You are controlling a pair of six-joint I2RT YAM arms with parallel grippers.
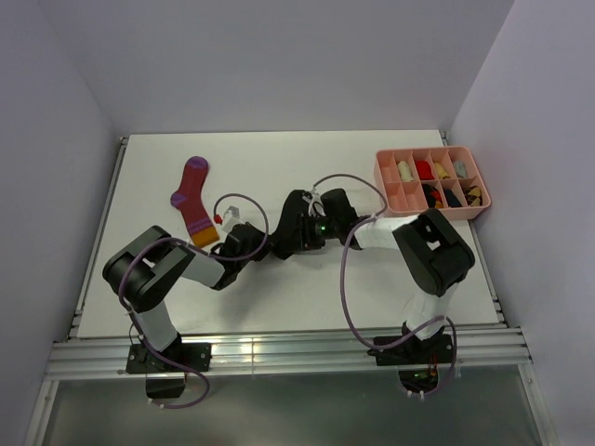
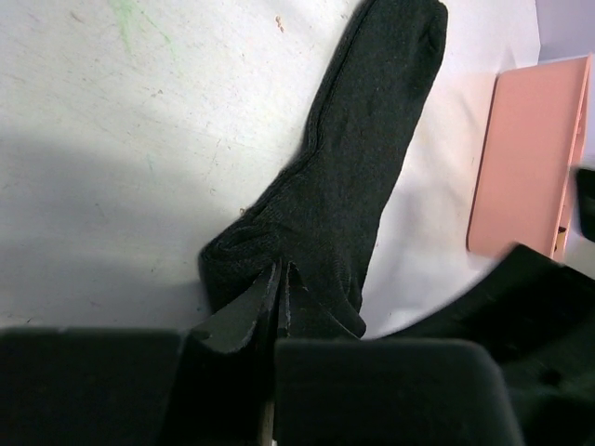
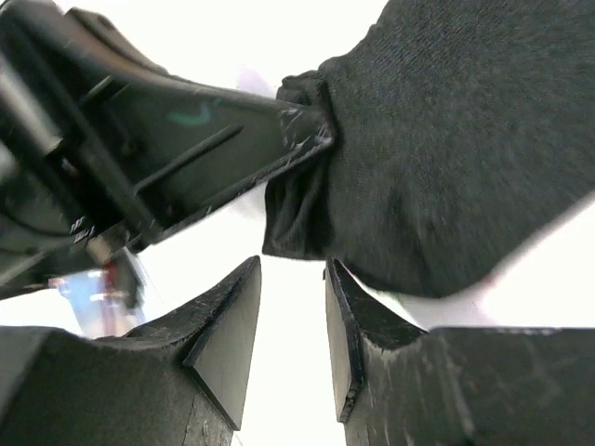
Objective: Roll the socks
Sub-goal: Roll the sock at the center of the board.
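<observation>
You're working the black sock (image 2: 372,139), a thin knit lying flat and limp on the tabletop (image 2: 121,139). In the left wrist view it runs from top centre down to bottom centre of the frame.

Expect it to be light and floppy, with no stiffness to help you. It will probably sag, bunch and drag across the tabletop rather than hold a shape. A roll will likely spring loose unless something pins it. The knit should grip well, so slipping is a small worry.

The left fingers (image 2: 279,297) are pressed together on the near end, pinching a bunched fold of fabric. The right fingers (image 3: 244,316) stand apart at the bottom of the right wrist view with nothing between them, just short of that pinched corner. The best place to take hold, I judge, is the same end edge just beside the left pinch, so the roll starts even.

In the overhead view both arms crowd together at centre frame and hide part of the sock. The two sets of fingers are near enough to knock each other. The magenta sock (image 1: 193,200) lies left of centre, apart from the work. The pink tray (image 1: 432,181) sits at upper right, off to the right of the black sock, and I don't expect it to get in the way.
</observation>
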